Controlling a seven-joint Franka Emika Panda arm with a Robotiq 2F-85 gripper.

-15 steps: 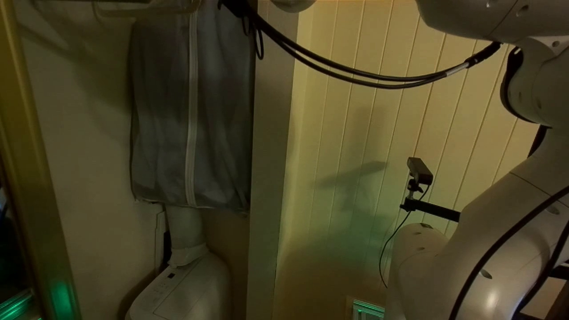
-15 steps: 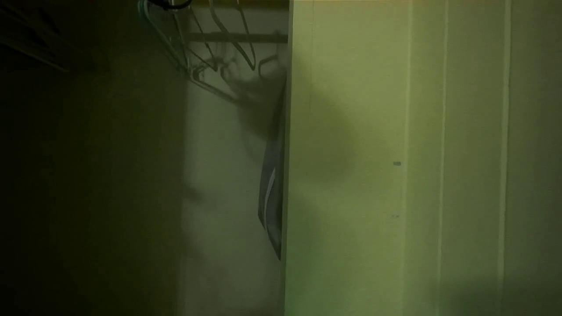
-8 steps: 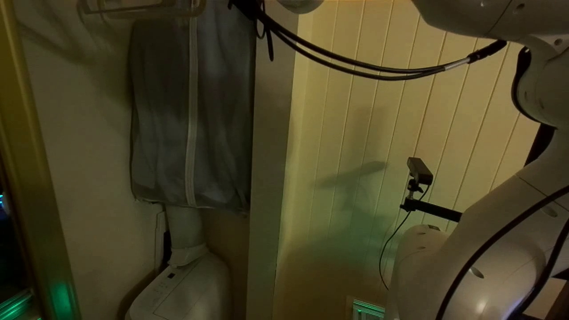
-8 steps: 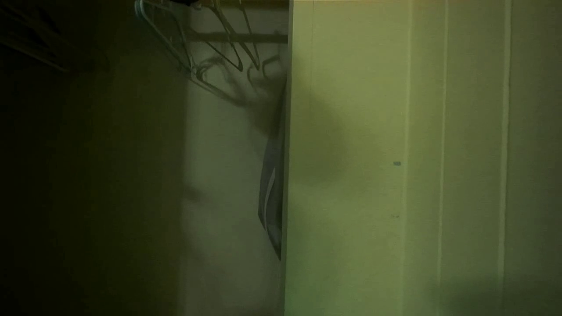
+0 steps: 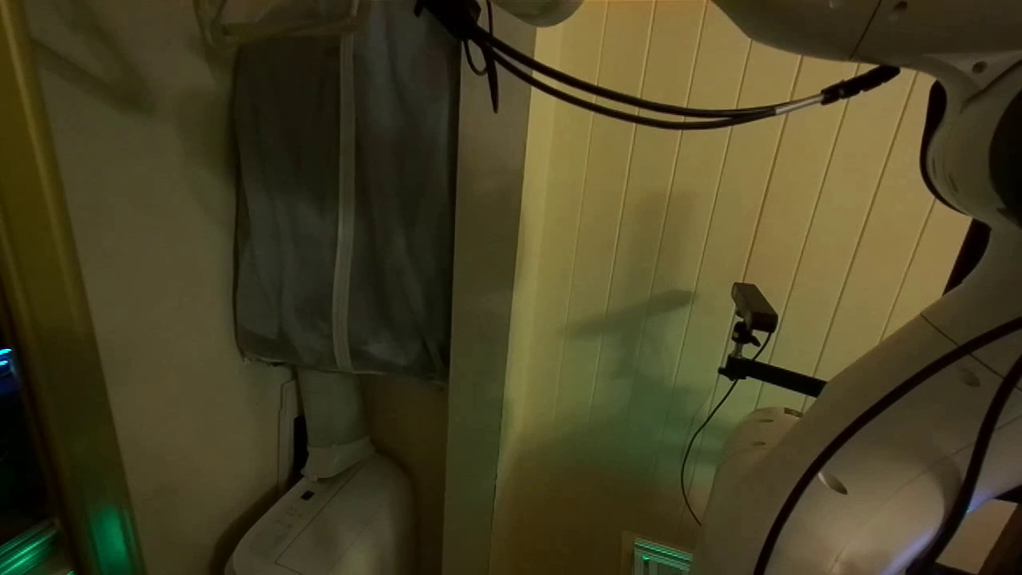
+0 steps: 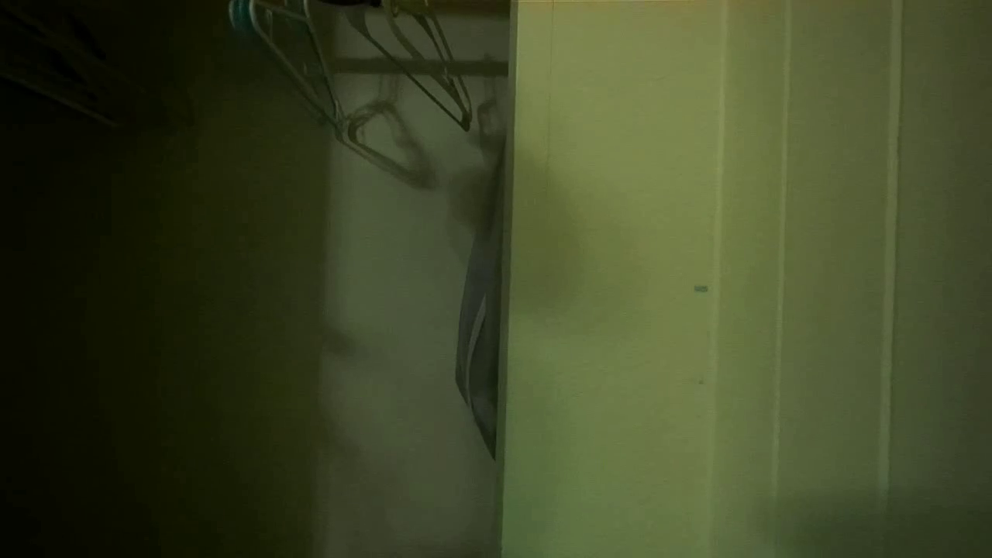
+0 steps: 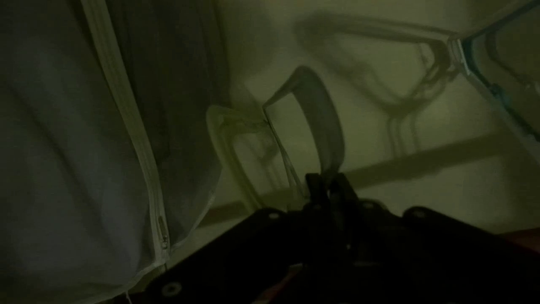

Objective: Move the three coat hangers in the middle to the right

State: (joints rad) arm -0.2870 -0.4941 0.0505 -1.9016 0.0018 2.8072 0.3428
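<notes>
In the wrist view my gripper (image 7: 326, 179) is shut on a slim pale grey-green hanger (image 7: 327, 118). A second, yellowish-looking hanger (image 7: 216, 126) hangs just left of it, beside the grey zipped garment bag (image 7: 63, 147). Teal hangers (image 7: 485, 82) hang apart at the far right. In an exterior view the middle hangers (image 6: 457, 101) overlap near the partition edge, so I cannot count them. The teal-ended hangers (image 6: 291, 66) hang to their left. Hanger bottoms (image 5: 279, 32) show in front of the bag (image 5: 291, 200) in an exterior view. Dim light hides true colours and the hooks.
A pale partition (image 5: 487, 200) stands right beside the bag. Black cables (image 5: 639, 112) hang from the arm (image 5: 878, 447). A white appliance (image 5: 335, 519) with a hose stands below the bag. A camera on a bracket (image 5: 754, 307) sits near the arm.
The middle hangers have moved right, towards the bag and partition edge, and now overlap more. The arm has shifted slightly. The teal-ended hangers have swung a little left. The bag has stayed put.
</notes>
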